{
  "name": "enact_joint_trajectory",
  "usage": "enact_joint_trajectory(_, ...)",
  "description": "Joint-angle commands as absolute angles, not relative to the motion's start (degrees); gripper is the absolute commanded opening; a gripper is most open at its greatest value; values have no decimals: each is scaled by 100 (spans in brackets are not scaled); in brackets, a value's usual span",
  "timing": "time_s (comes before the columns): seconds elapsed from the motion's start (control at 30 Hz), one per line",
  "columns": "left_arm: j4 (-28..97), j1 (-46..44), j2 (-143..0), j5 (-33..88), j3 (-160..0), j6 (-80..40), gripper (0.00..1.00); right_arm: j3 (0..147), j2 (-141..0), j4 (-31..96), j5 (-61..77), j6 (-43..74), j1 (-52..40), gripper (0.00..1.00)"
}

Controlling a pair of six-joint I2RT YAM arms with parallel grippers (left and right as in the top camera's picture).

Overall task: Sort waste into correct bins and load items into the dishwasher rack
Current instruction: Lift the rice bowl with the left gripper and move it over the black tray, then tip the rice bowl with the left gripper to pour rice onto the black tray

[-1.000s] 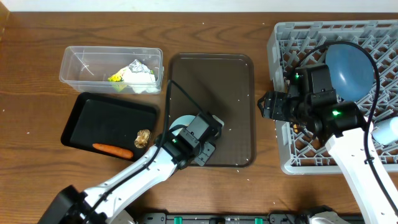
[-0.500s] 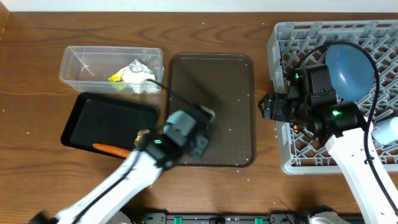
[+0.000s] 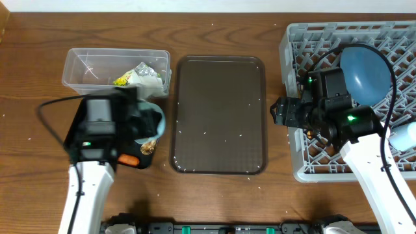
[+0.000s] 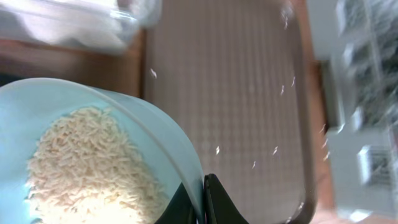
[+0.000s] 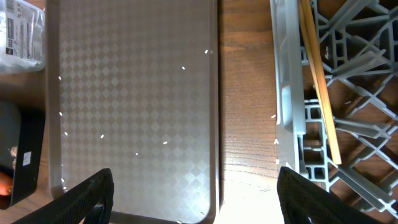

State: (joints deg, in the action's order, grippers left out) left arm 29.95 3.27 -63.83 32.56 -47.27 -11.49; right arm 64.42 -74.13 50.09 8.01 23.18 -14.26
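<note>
Left arm swung off the brown tray's (image 3: pixel 221 117) lower-left corner to the left of frame, now over the black tray (image 5: pixel 18 143). Left fingers (image 4: pixel 208 199) clenched on the bowl (image 3: pixel 151 122) rim, rice (image 4: pixel 87 168) heaped inside. Right arm hasn't moved: right fingers (image 3: pixel 278 110) spread wide, empty, over the desk (image 3: pixel 39 52) strip between brown tray and rack (image 3: pixel 292 65). Plate (image 3: pixel 364 71) and chopsticks (image 5: pixel 320 81) in rack. Carrot (image 3: pixel 129 159) and brown lump (image 3: pixel 149 146) in black tray. Crumpled waste (image 3: pixel 140 77) in clear tub (image 3: pixel 84 68), upper left.
</note>
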Motion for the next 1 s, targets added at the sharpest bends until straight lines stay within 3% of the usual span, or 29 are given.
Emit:
enact_joint_trajectory(0.0,2827,1151,-6613,4960,-4571,-1164,6,6471,-7387,5015,749,2220,-1367,77)
enact_joint_trajectory(0.23,1922,2536,-7555,7393,-4191,-733,6,6471,-7387,5043,749,2220,-1367,78)
enact_joint_trajectory(0.4,1767,3277,-8335,9013,-4160,237,6,6471,-7387,5043,751,2222,-1367,78)
enact_joint_trajectory(0.73,2491,4007,-8379,9008,-4145,939,6,6471,-7387,5061,749,2222,-1367,78)
enact_joint_trajectory(0.87,3323,4082,-8197,8914,-4143,2980,6,6471,-7387,5052,749,2222,-1367,78)
enact_joint_trajectory(0.97,3282,4075,-8348,9008,-4145,2810,6,6471,-7387,5002,751,2224,-1367,78)
